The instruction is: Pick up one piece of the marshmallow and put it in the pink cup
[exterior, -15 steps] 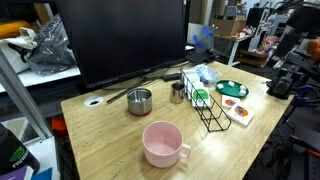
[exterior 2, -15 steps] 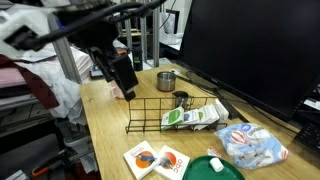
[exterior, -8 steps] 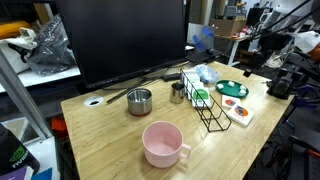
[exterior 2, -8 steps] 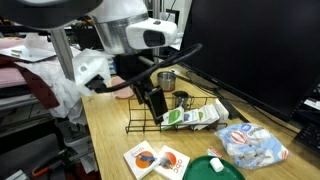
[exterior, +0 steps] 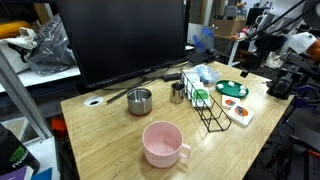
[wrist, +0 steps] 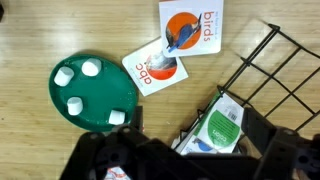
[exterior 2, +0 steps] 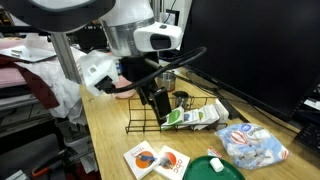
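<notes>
In an exterior view, the pink cup (exterior: 163,143) stands upright on the wooden table (exterior: 110,135), near the front edge and alone. The steel pot (exterior: 140,101) is behind it, and the wire rack (exterior: 205,106) is to the right. The green plate (exterior: 232,89) lies past the rack, well apart from the cup.

In an exterior view from the opposite side, the arm (exterior 2: 140,32) fills the middle of the picture. The gripper (exterior 2: 155,102) hangs well above the table, just at the near end of the wire rack (exterior 2: 178,110). A clear bag of marshmallows (exterior 2: 255,147) lies on the table to the right. The pink cup shows here behind the gripper (the arm covers part of it).

In the wrist view, I look down on the green plate (wrist: 90,95), and four white marshmallow pieces (wrist: 91,68) lie on it, separate from each other. Two cards (wrist: 155,70) lie beside the plate, one touching its rim. The gripper (wrist: 185,162) is only a dark mass at the bottom edge. I cannot tell if its jaws are apart or closed, and I see nothing between them.
</notes>
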You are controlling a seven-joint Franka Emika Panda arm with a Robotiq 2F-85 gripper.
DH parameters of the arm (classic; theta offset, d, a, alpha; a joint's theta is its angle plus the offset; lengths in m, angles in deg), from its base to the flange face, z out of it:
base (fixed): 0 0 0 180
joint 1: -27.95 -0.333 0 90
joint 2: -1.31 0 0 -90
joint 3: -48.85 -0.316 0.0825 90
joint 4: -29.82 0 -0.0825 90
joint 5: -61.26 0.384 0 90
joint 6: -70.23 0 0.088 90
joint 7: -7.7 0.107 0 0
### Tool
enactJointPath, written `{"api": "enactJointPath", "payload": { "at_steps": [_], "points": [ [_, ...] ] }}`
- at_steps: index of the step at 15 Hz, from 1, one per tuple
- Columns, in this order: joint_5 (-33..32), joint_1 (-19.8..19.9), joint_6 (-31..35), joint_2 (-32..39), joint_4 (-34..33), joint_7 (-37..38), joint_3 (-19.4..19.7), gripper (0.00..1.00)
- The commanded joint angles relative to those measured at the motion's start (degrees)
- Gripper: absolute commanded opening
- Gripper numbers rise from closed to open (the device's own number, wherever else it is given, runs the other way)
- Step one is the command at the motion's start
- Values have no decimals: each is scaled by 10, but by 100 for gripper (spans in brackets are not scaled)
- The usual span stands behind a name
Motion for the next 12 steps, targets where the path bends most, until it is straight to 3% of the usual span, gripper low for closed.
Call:
{"api": "enactJointPath", "payload": {
  "at_steps": [1,7,12],
  "points": [
    [-8,12,-1,11,-9,15,-5,100],
    [-118,54,16,111,-79,85,-10,100],
    [-201,44,-4,246,-184,180,20,100]
  ]
}}
